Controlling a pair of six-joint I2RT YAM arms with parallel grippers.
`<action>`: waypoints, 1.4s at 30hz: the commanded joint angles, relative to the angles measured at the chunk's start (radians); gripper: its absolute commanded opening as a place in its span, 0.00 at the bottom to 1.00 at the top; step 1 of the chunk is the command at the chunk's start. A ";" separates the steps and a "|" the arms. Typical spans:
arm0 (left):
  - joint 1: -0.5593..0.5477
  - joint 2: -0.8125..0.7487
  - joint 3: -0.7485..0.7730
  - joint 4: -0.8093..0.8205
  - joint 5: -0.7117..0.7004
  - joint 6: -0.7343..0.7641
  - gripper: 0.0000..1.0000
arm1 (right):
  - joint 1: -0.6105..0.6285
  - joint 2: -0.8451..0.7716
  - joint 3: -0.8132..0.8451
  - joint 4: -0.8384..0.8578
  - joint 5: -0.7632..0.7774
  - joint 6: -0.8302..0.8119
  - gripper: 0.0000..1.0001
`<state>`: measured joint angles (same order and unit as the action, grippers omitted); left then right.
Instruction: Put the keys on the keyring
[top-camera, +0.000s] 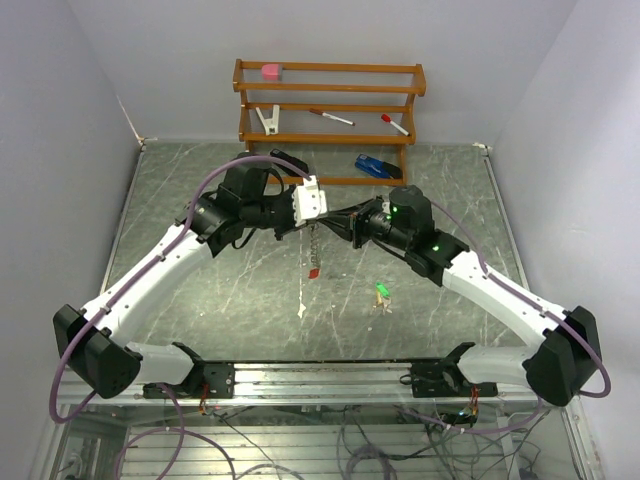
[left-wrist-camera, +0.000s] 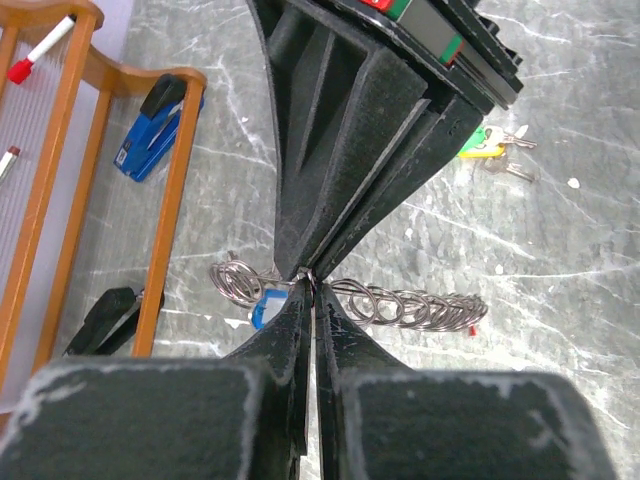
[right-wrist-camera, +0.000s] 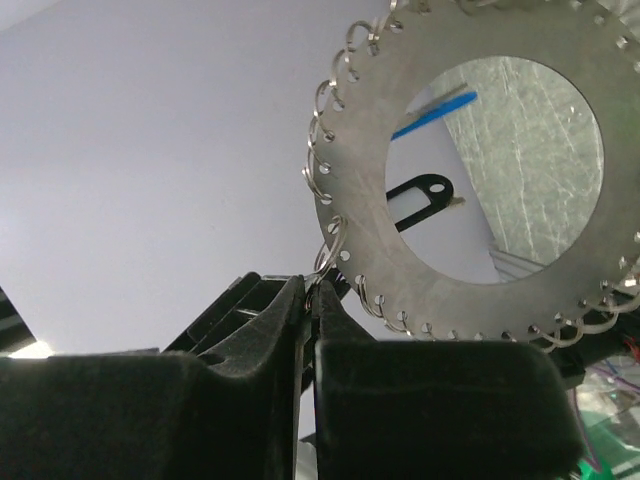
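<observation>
The keyring (right-wrist-camera: 372, 210) (top-camera: 316, 245) is a flat silver hoop with small wire rings threaded along its rim. It hangs edge-on in mid-air between the two grippers, and a red tag (top-camera: 313, 272) dangles below it. My right gripper (right-wrist-camera: 313, 287) is shut on one small ring at the hoop's rim. Tip to tip with it, my left gripper (left-wrist-camera: 312, 285) is shut at the same spot, with the row of rings (left-wrist-camera: 420, 308) and a blue tag (left-wrist-camera: 262, 308) just beyond. A green-headed key (top-camera: 381, 291) lies on the table to the right, beside silver keys (left-wrist-camera: 512, 165).
A wooden rack (top-camera: 330, 100) stands at the back, holding a pink eraser (top-camera: 271, 71), a white clip (top-camera: 268, 120) and two pens (top-camera: 330, 117). A blue stapler (top-camera: 372, 166) lies at its foot. A white scrap (top-camera: 301, 311) lies on the marble table.
</observation>
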<state>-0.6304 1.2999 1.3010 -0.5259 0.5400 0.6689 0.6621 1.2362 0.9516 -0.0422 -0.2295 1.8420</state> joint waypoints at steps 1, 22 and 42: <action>0.003 -0.009 0.052 -0.066 0.059 0.045 0.07 | -0.036 -0.053 0.007 0.013 -0.024 -0.054 0.04; 0.059 0.103 0.248 -0.396 0.245 0.216 0.07 | -0.257 -0.062 0.284 -0.293 -0.205 -0.980 0.38; 0.069 0.347 0.715 -0.970 0.242 0.562 0.07 | -0.112 -0.100 0.251 -0.116 -0.556 -1.641 0.18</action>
<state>-0.5663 1.6474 1.9495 -1.4395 0.7631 1.1957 0.4629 1.1236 1.1534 -0.1703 -0.7673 0.3099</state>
